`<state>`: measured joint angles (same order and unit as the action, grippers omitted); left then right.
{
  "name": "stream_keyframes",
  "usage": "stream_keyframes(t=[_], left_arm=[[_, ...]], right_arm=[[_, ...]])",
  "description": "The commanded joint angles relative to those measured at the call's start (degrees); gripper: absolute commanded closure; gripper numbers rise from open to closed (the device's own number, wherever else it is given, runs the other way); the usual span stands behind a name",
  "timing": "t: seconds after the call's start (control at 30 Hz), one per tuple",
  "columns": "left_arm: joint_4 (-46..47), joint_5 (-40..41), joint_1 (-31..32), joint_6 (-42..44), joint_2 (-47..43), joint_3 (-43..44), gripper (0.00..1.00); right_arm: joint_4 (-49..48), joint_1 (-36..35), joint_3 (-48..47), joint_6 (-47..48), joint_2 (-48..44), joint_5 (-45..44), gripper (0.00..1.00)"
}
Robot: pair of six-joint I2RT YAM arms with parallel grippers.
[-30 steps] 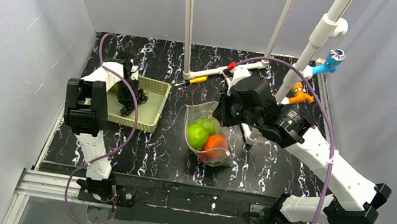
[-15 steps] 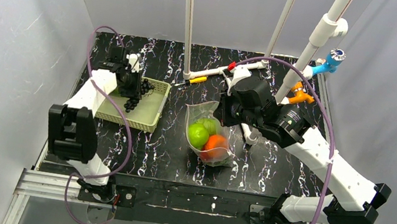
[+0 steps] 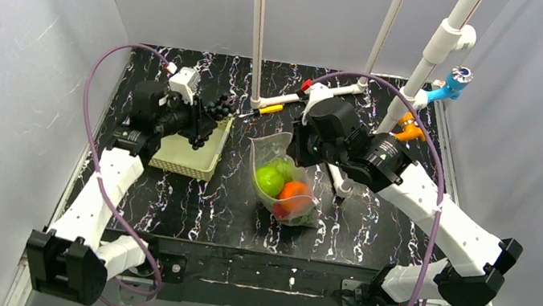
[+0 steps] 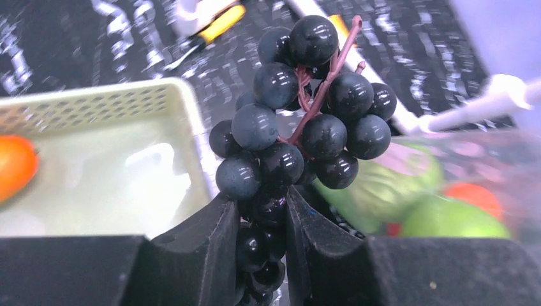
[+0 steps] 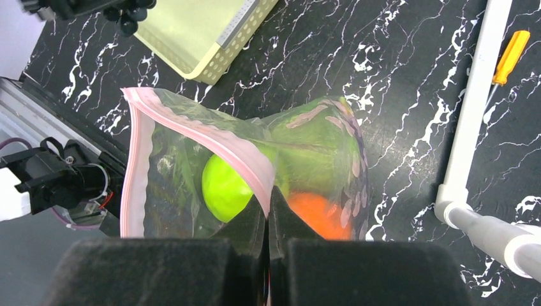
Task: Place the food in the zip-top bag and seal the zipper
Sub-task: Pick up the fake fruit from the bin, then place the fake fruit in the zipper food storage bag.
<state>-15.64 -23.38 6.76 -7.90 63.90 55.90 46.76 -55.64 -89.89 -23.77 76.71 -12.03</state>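
Grapes (image 4: 300, 121) hang over basket (image 4: 96, 102) edge, zip-top bag (image 5: 169, 162) mouth open alongside.

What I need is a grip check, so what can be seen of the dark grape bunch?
The dark grape bunch is a cluster of glossy blue-black balls, plastic-looking, on a thin reddish-brown stem. The left end effector pinches its lower berries between two black fingers, holding it clear of the table beside the rim of the pale green basket. Nothing else seems to touch it.
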Motion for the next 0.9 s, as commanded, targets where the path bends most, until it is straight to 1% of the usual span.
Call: stream_keyframes(t=[0.0, 0.03, 0.17, 0.23, 0.33, 0.4, 0.5, 0.57, 0.67, 0.8, 0.87], left_arm=[[13.1, -15.6, 2.8, -2.6, -7.0, -3.0, 1.0], [14.9, -18.0, 3.5, -3.5, -8.2, -3.9, 1.0], [27.9, -24.4, 5.2, -9.5, -12.9, -8.6, 1.0], [30.6, -26.6, 5.8, -10.0, -14.6, -9.6, 1.0], [32.0, -31.6, 6.7, -9.4, -16.4, -9.9, 1.0], [34.8, -35.3, 7.5, -9.8, -17.0, -10.5, 1.0], [43.0, -42.0, 9.2, -12.4, -17.7, -12.5, 1.0], [49.4, -43.9, 10.4, -16.0, -18.5, -14.0, 1.0], [57.6, -44.4, 11.1, -19.6, -19.4, -15.3, 1.0], [62.8, -46.6, 11.1, -22.7, -18.4, -14.2, 1.0], [67.6, -47.7, 11.2, -25.4, -17.3, -14.0, 1.0]], right_arm=[[-0.4, -0.4, -4.7, 0.3, 1.4, -0.2, 0.99], [-0.6, -0.4, -4.9, 0.2, 1.7, -0.3, 0.99], [-0.4, -0.4, -7.0, 0.1, 3.8, 0.0, 0.99], [0.3, -0.4, -8.5, 0.1, 5.0, 0.1, 0.99], [0.8, -0.4, -10.3, 0.1, 6.6, 0.3, 0.99], [0.6, -0.4, -10.7, 0.3, 7.2, 0.5, 0.99], [0.8, -0.4, -12.5, 0.4, 9.0, 4.0, 0.99], [1.8, -0.4, -14.2, 0.3, 11.0, 7.1, 0.99], [2.2, -0.4, -14.9, -0.2, 12.0, 9.7, 0.99], [1.6, -0.4, -14.6, -0.3, 12.4, 11.3, 0.99], [1.7, -0.4, -15.1, -0.4, 12.8, 13.5, 0.99]])
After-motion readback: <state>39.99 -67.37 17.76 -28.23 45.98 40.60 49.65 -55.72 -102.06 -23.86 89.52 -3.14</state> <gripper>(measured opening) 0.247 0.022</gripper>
